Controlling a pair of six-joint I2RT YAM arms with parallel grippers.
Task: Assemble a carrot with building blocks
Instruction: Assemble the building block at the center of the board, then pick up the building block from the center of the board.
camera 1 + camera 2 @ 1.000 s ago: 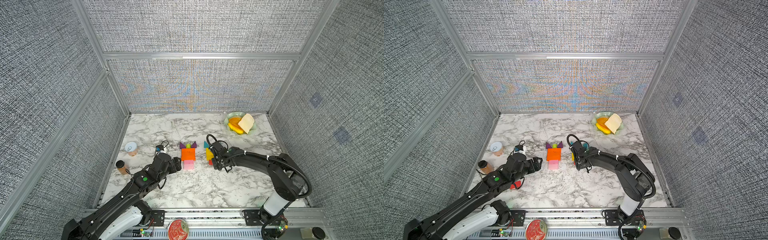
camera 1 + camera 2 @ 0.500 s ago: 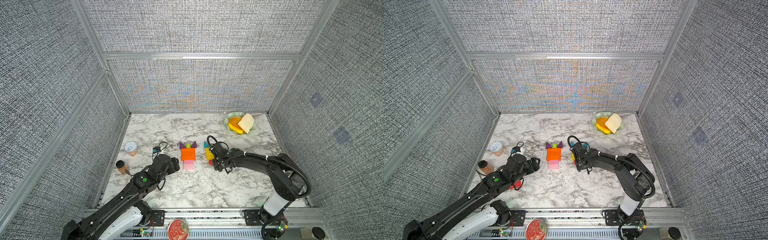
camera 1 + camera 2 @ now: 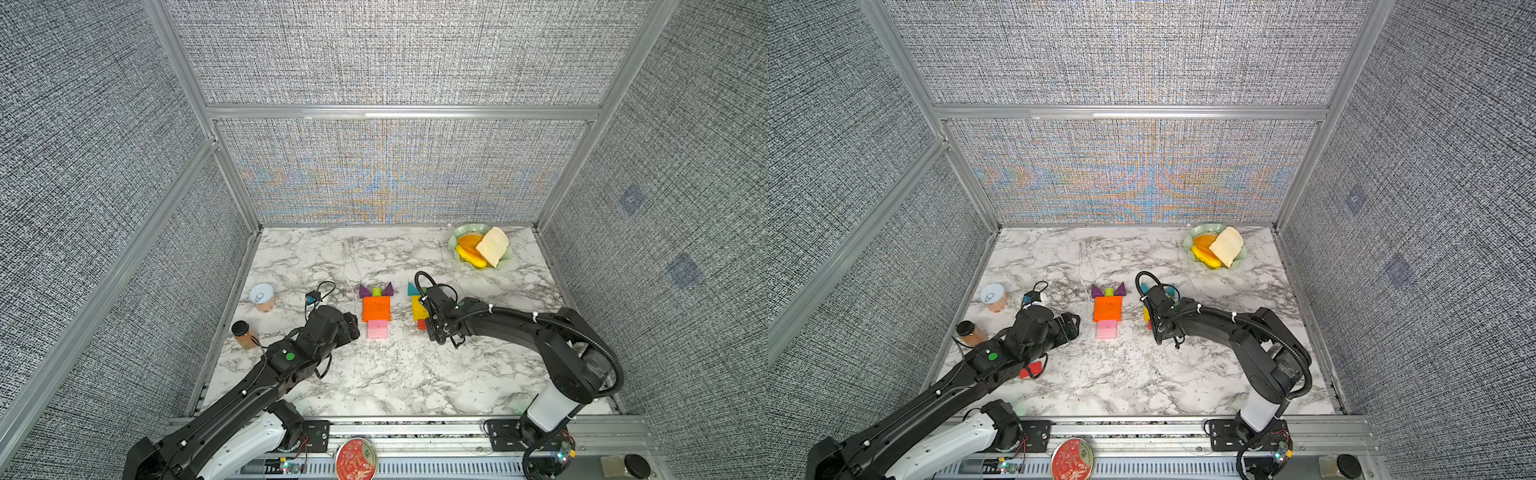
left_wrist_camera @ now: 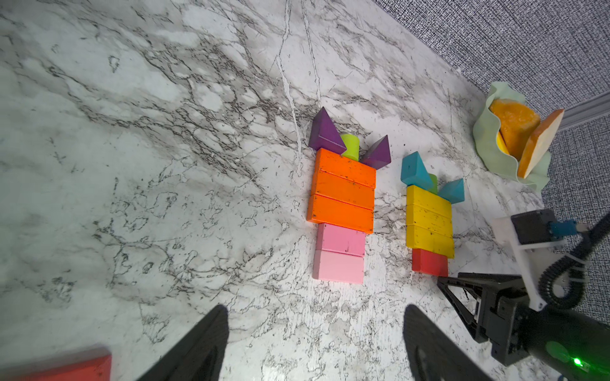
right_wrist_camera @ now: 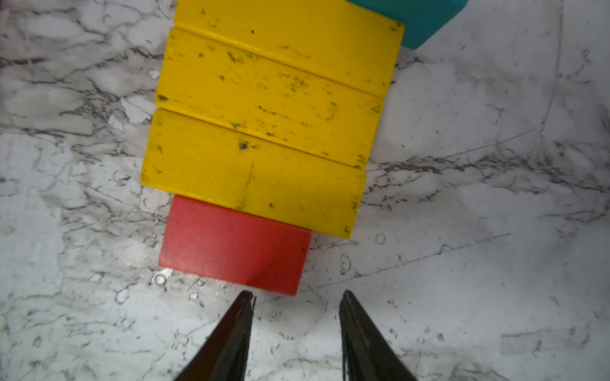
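Two figures of building blocks lie flat mid-table. One has orange bars (image 3: 376,308) with pink bars (image 3: 377,329) below and purple triangles (image 4: 325,132) flanking a lime stub (image 4: 350,146). To its right, yellow bars (image 3: 417,308) carry teal triangles (image 4: 414,168) and one red bar (image 5: 234,244) at the near end. My right gripper (image 5: 296,295) hovers open just in front of that red bar, touching nothing. My left gripper (image 4: 315,311) stands open over bare marble, short of the pink bars. Another red block (image 3: 1030,370) lies under my left arm.
A pale green plate (image 3: 467,227) holding fruit slices and bread sits at the back right. A small can (image 3: 262,297) and a brown bottle (image 3: 243,334) stand along the left wall. Grey mesh walls enclose the table on three sides.
My right gripper's jaws have spread slightly wider in front of the red bar. The left arm and the blocks have not visibly moved.
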